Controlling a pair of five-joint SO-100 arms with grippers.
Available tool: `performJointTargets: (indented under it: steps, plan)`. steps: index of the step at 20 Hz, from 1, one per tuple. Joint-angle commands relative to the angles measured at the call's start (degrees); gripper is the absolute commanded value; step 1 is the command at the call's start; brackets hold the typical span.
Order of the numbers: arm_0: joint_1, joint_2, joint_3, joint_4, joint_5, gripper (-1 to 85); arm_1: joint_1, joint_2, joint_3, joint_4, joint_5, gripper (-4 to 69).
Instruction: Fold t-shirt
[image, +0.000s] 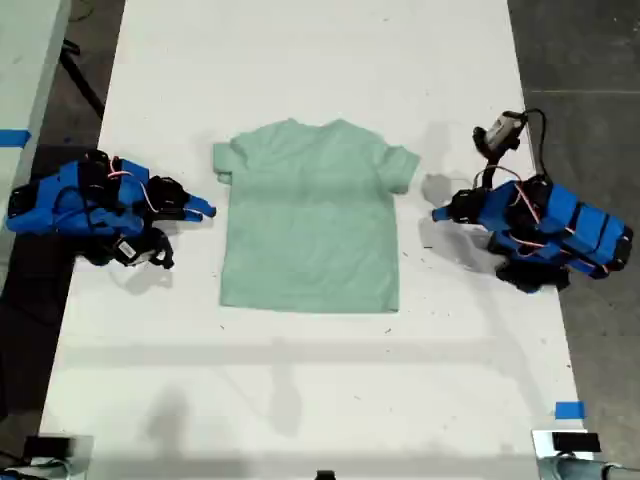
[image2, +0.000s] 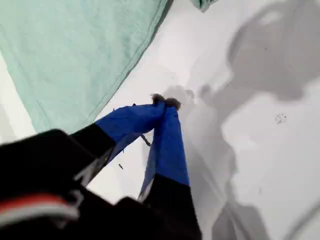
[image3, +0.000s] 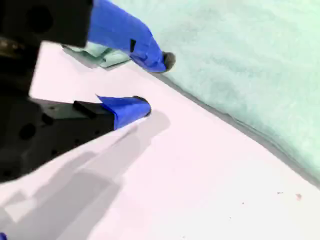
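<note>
While you look down from the exterior view, you will find the t-shirt lying flat and face-up near the middle of the white desk, collar toward the far edge and hem toward the near one. The sleeve on the exterior view's right is spread out, while the one on that view's left looks bunched or tucked against the body. Nothing holds the cloth. My first claw sits low over the desk just beside the shirt's edge on the exterior view's right, below the spread sleeve. In the first wrist view you can see that claw with its blue tips pressed together on nothing, clear of the shirt's edge, its shadow on bare desk. My second claw points at the shirt from the exterior view's left, close to the side seam. The second wrist view shows it with its tips apart, one over the cloth's edge near the crumpled sleeve, the other over bare desk. A scrap of blue tape marks the desk's near corner on the exterior view's right.
</note>
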Motion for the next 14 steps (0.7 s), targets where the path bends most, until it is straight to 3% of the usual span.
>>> performJointTargets:
  steps: [1, 12, 14]
  plan:
    - [0.2, 0.3, -0.6, -1.5, -0.4, 0.0, -6.4, 0.4, -0.4, 0.2, 28.6, -0.8]
    - [-0.7, 0.3, -0.6, -0.7, -1.1, 0.3, -6.7, 0.4, -0.4, 0.2, 29.6, -0.8]
    - [-0.8, 0.3, -0.6, 0.4, -3.3, 7.3, -6.2, 0.4, -0.4, 0.2, 29.4, -0.8]
